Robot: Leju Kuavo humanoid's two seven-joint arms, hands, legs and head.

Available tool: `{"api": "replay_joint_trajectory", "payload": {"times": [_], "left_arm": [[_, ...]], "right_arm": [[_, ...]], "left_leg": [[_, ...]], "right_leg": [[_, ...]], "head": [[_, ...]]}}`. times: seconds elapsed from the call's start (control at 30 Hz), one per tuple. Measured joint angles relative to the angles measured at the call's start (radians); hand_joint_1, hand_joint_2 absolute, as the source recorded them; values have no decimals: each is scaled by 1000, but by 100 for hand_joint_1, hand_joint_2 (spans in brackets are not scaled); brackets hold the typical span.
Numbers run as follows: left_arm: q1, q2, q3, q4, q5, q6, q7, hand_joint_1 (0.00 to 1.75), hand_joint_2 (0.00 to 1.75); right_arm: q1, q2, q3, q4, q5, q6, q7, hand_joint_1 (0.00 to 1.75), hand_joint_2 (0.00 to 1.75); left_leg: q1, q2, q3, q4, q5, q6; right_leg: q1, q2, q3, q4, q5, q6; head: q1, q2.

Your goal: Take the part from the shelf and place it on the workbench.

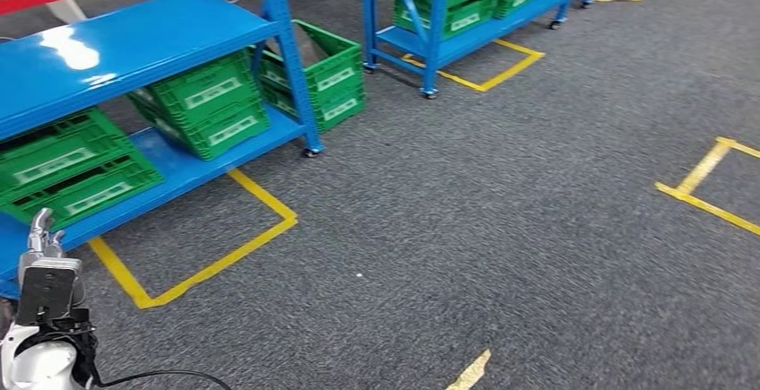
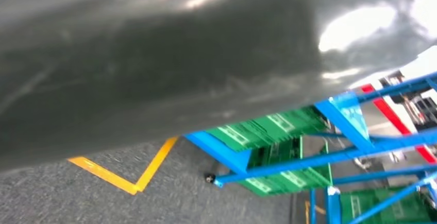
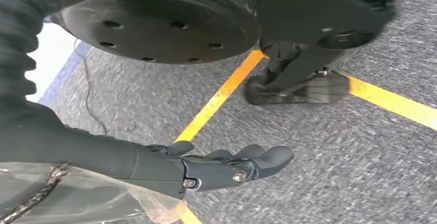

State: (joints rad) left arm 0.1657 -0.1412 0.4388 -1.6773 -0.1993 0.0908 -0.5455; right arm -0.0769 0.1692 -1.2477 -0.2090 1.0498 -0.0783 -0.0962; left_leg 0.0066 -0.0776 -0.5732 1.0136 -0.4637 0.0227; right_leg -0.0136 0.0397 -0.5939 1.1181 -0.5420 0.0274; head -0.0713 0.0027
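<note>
Grey carpet (image 3: 360,157); right hand (image 3: 227,165) empty, outstretched.

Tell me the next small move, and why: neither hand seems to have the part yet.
Probably turn left toward the blue shelf: it sits off to the left, its green crates beyond the left hand, and the right hand hangs empty over the carpet.

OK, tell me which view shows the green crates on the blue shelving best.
The head view: it shows the green crates whole, sitting in rows on the blue shelving with their white labels facing out. The left wrist view catches just a few crates past a dark blurred surface. The right wrist view looks at carpet and the right hand instead.
</note>
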Motion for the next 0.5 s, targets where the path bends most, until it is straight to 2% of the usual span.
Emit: {"api": "replay_joint_trajectory", "payload": {"times": [0.03,0.07,0.1,0.13,0.17,0.23,0.3,0.33,0.37,0.4,0.43,0.47,0.5], "left_arm": [[0,-2,4,0,4,4,0,0,0],[1,-4,9,-1,9,8,0,0,0],[2,-5,17,-1,15,12,0,0,0],[4,-7,29,-1,21,15,0,0,0],[6,-8,43,-1,26,18,-1,0,0],[5,-10,79,-1,34,20,-6,0,0],[0,-15,116,0,40,17,-11,0,0],[0,-19,132,1,42,14,-12,0,0],[0,-23,148,3,45,13,-13,0,0],[1,-27,165,5,48,12,-13,0,0],[-1,-30,184,8,53,10,-14,0,0],[-4,-33,204,12,59,8,-15,0,0],[-9,-34,225,16,64,6,-17,0,0]], "right_arm": [[1,0,-1,0,0,-1,3,0,175],[2,0,-1,0,0,-1,3,0,175],[4,0,-2,0,0,-1,1,0,175],[4,0,-2,0,1,0,-3,0,175],[4,0,-2,0,1,0,-8,0,175],[4,0,-3,0,1,1,-19,0,175],[6,0,-4,0,1,1,-21,0,175],[8,0,-4,0,2,2,-18,0,175],[9,0,-4,0,2,2,-14,0,175],[9,0,-5,0,3,2,-11,0,175],[9,0,-5,0,4,2,-9,0,175],[8,0,-5,0,5,2,-8,0,175],[7,0,-5,0,7,2,-9,0,175]], "left_leg": [[0,-13,-3,4,-1,-5],[0,-24,-8,7,-1,-11],[2,-36,-12,8,0,-18],[4,-48,-17,8,3,-26],[6,-47,-19,8,4,-32],[4,-3,-35,41,-19,-42],[3,53,-81,144,-76,-49],[4,62,-110,207,-104,-52],[4,67,-131,254,-119,-53],[5,69,-137,270,-115,-54],[5,72,-124,248,-94,-53],[4,80,-95,193,-61,-49],[0,99,-60,127,-33,-44]], "right_leg": [[-4,25,26,-55,19,-1],[-6,46,42,-86,25,-3],[-6,54,48,-95,20,-6],[-4,45,51,-99,21,-10],[-4,33,51,-100,23,-16],[-6,7,55,-105,25,-28],[-4,-24,58,-107,23,-37],[-2,-40,59,-107,21,-39],[0,-56,60,-107,19,-41],[1,-71,61,-107,17,-41],[2,-85,63,-107,14,-41],[3,-98,67,-107,12,-41],[5,-110,71,-107,8,-39]], "head": [[0,0],[-1,0],[-1,0],[-1,0],[-1,0],[-7,0],[-12,0],[-12,0],[-12,0],[-12,0],[-12,0],[-12,0],[-12,0]]}}
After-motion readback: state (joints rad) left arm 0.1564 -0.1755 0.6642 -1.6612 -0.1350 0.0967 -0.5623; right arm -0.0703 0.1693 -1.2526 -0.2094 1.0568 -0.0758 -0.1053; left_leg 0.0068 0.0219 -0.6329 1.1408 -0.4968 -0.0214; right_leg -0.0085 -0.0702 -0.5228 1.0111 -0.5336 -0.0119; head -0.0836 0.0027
